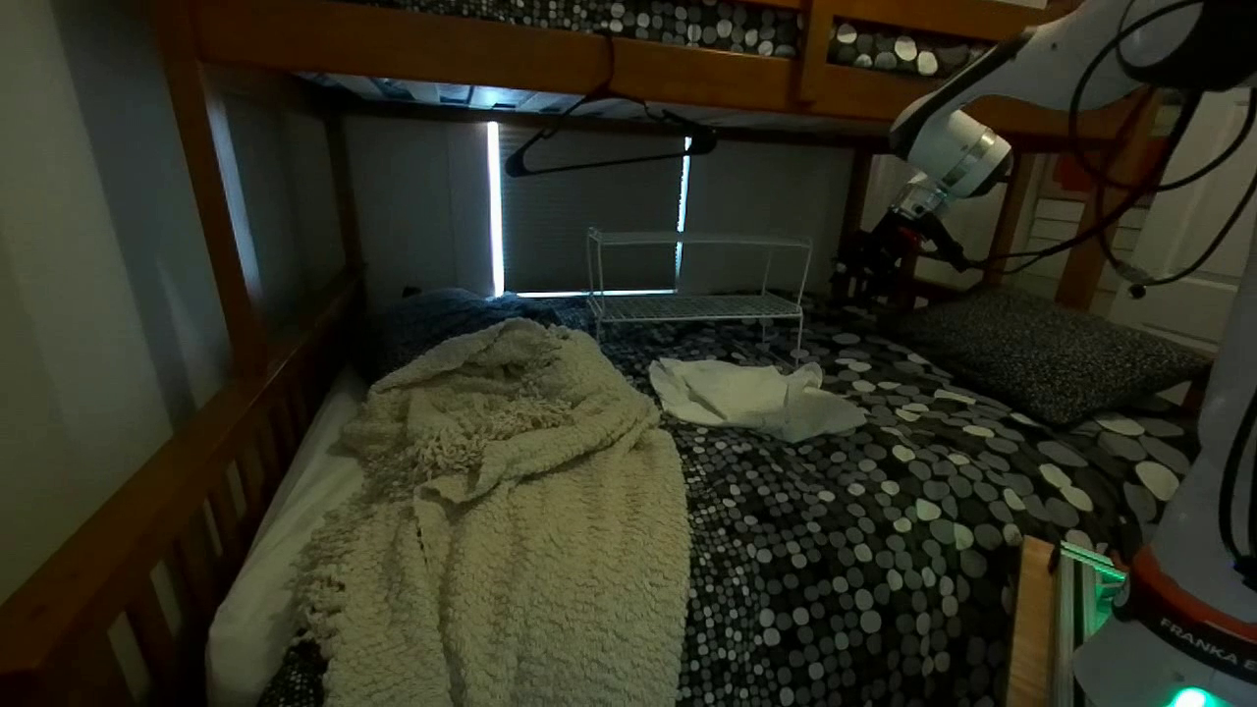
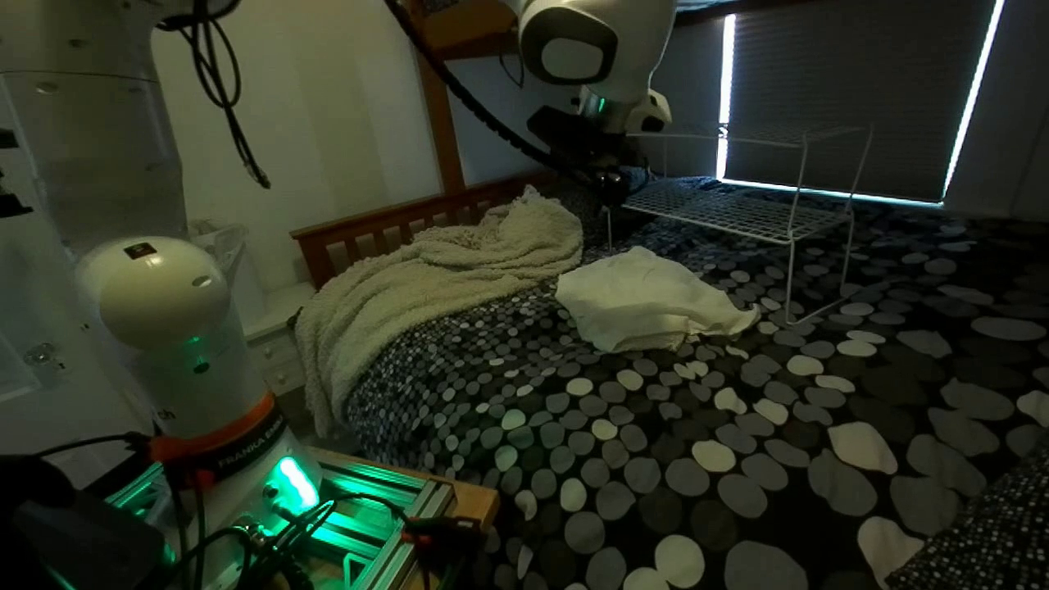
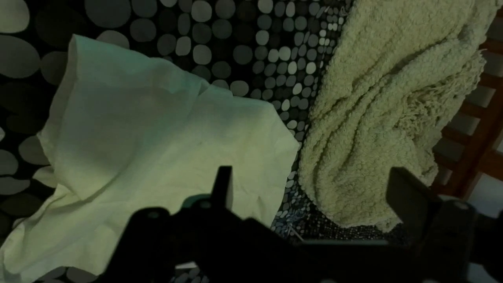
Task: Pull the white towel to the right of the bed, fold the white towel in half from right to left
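Observation:
The white towel [image 1: 746,393] lies rumpled and flat on the bed's [image 1: 864,530] black-and-white pebble-patterned cover, in front of a wire rack. It also shows on the cover in an exterior view [image 2: 647,299] and fills the left of the wrist view [image 3: 157,129]. My gripper [image 3: 310,169] is open and empty, its fingers wide apart. In the wrist view, one finger overlaps the towel and the other overlaps the blanket. The gripper shows dark and raised above the bed in both exterior views [image 1: 862,280] [image 2: 610,187], apart from the towel. Its fingers are too dark to make out there.
A large cream fringed blanket [image 1: 570,511] lies beside the towel, near the wooden side rail. A white wire rack [image 1: 697,309] stands close behind the towel. A black hanger [image 1: 609,167] hangs from the upper bunk rail [image 1: 511,49]. A dark pillow [image 1: 1061,344] lies near the arm.

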`<state>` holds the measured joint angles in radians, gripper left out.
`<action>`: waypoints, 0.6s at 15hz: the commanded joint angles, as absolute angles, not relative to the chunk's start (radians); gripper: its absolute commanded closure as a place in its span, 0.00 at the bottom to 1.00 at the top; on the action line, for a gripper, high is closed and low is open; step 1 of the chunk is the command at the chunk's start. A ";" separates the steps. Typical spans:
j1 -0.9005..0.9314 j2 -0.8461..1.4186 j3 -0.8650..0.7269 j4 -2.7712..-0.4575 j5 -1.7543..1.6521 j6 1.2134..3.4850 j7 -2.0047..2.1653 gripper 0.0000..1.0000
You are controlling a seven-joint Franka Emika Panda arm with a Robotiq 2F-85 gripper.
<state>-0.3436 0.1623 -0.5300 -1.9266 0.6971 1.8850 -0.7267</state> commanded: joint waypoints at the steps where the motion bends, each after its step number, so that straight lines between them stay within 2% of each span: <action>1: -0.486 0.339 -0.466 -1.751 0.715 1.731 -0.791 0.00; 3: -0.556 0.423 -0.437 -1.659 0.707 1.668 -0.798 0.00; 6: -0.654 0.529 -0.411 -1.537 0.706 1.704 -0.780 0.00; 7: -0.627 0.440 -0.388 -1.639 0.679 1.737 -0.765 0.00; 9: -0.678 0.493 -0.369 -1.577 0.674 1.738 -0.762 0.00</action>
